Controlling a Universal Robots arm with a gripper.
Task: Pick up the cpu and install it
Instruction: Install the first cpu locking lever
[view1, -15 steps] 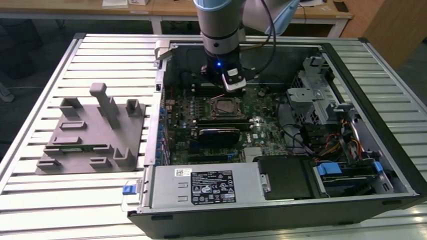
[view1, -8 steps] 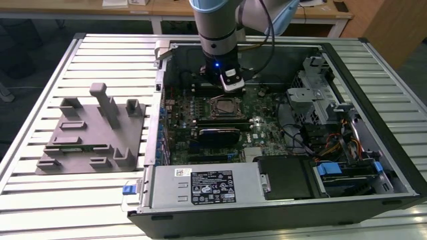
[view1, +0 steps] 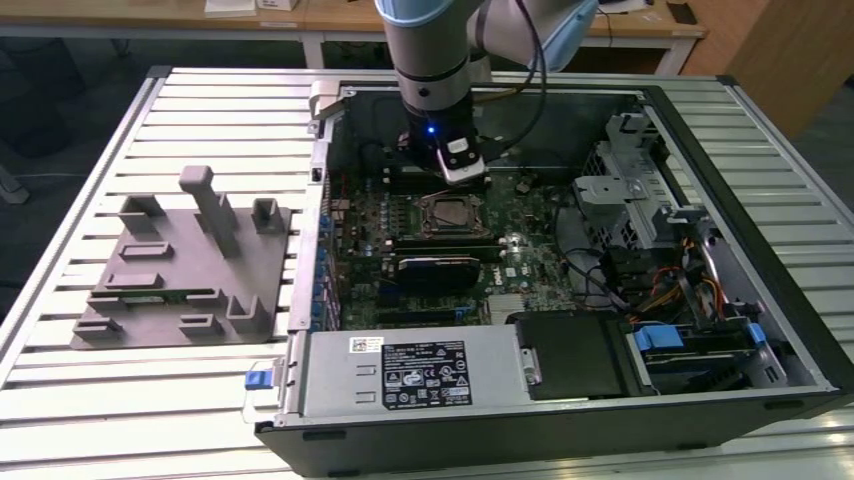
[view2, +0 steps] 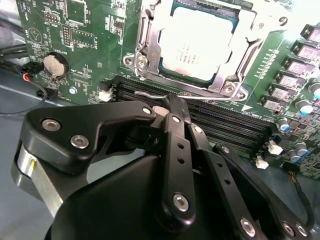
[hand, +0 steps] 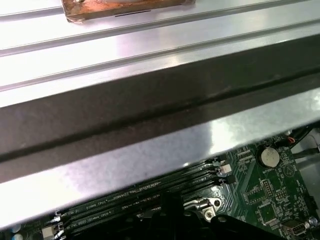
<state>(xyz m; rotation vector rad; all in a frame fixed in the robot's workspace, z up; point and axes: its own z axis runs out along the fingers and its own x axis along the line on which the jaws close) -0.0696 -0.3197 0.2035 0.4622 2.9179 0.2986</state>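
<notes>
- Silvery cpu is seen lying in the socket.
- Gripper is held pinched together, empty, just beside.
- Flat, square seating should be confirmed.

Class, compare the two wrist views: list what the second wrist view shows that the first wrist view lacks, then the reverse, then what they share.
Second wrist view: the cpu lying inside its metal socket frame.
First wrist view: the computer case wall and the slatted table beyond it.
In both wrist views: the green motherboard, the black memory slots, the round coin battery, and the dark hand in the foreground.
</notes>
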